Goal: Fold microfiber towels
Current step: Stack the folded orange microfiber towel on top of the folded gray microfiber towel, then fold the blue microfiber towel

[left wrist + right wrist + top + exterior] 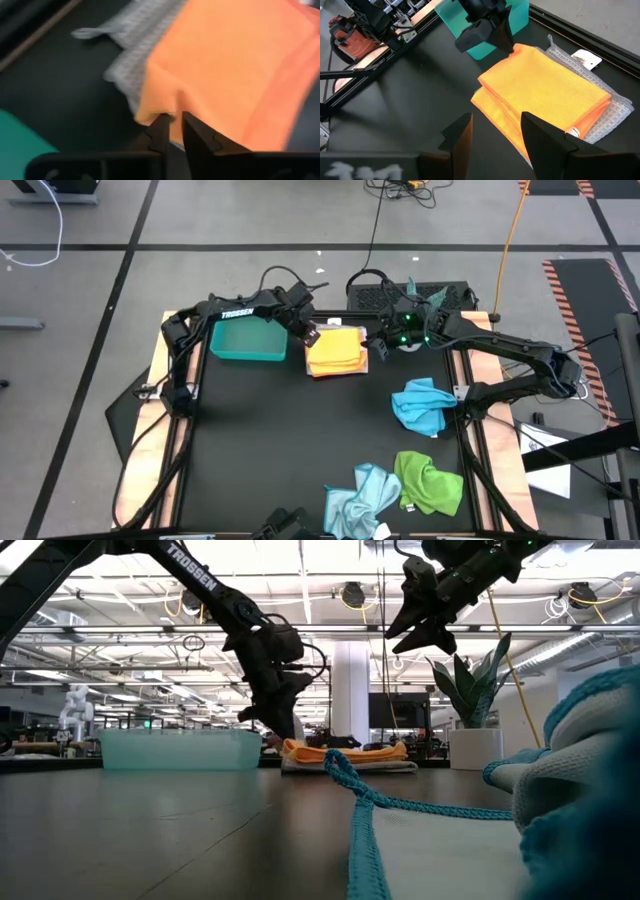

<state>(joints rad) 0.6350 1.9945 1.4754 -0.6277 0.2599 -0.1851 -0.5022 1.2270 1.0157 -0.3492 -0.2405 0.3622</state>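
Left wrist view: your left gripper (pixel 172 125), fingers narrowly apart, touches the yellow-orange towel (pixel 225 60) corner; square that corner, release gently.

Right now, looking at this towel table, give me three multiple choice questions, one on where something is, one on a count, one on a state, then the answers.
1. Where does the yellow-orange towel lie?
A. inside the teal tray
B. folded on the white-grey towel, beside the tray
C. at the table's near edge

2. How many towels lie loose and unfolded?
A. one
B. three
C. five

3. How is the right claw?
A. open, raised above the table
B. shut on a towel
C. resting in the tray

Answers: 1 B, it tops the white-grey towel next to the teal tray. 2 B, bright blue, pale blue, green. 3 A, the right claw fingers stand apart, holding nothing.
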